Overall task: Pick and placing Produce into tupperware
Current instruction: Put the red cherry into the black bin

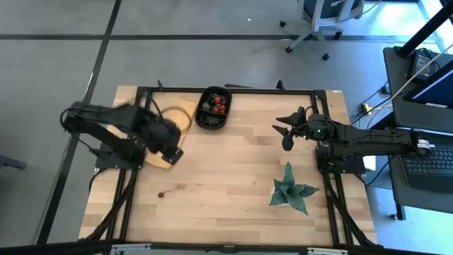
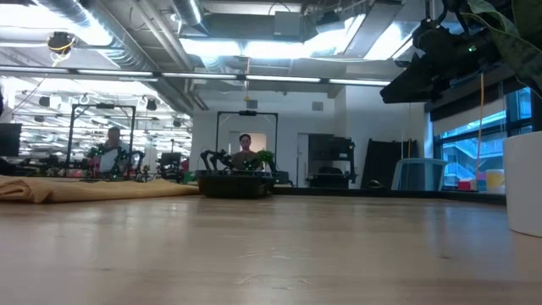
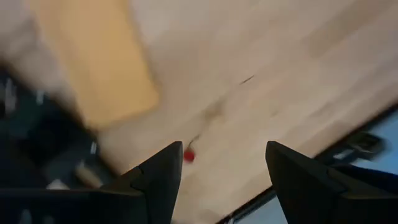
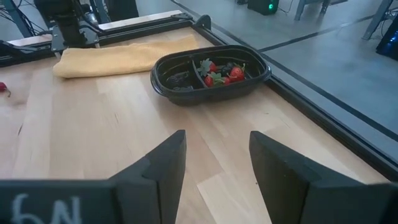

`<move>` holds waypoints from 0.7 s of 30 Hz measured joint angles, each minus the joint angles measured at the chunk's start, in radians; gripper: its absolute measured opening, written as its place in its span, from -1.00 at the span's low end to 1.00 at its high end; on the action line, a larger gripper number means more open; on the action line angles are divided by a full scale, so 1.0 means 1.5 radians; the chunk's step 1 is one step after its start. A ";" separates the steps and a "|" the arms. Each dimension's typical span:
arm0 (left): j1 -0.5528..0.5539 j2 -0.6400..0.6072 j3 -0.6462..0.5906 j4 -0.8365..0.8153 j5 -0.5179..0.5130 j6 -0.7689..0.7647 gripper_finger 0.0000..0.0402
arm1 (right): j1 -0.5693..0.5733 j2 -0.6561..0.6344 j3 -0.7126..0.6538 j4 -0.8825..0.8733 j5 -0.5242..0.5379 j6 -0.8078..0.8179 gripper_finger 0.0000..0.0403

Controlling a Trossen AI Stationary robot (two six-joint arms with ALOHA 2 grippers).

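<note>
One green plant [image 1: 291,190] sits well apart from tupperware [image 1: 214,108].

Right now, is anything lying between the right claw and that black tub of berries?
No. In the right wrist view, only bare wooden table lies between the right gripper and the tub.

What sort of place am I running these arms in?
Most likely an open-plan robotics lab or workshop. The low view shows other arm rigs on benches in the background under exposed ceiling ducts, and the high view shows a rolling office chair on the bare floor beside the wooden table.
</note>
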 joint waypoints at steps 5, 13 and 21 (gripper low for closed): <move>-0.087 0.006 -0.125 0.001 0.072 -0.163 0.07 | 0.000 0.000 0.000 0.001 0.000 0.002 -0.11; -0.188 0.006 -0.306 0.174 0.091 -0.309 0.06 | 0.000 0.000 0.000 0.001 0.000 0.002 -0.11; -0.251 0.012 -0.412 0.311 0.083 -0.420 0.06 | 0.000 0.000 0.000 0.001 0.000 0.002 -0.11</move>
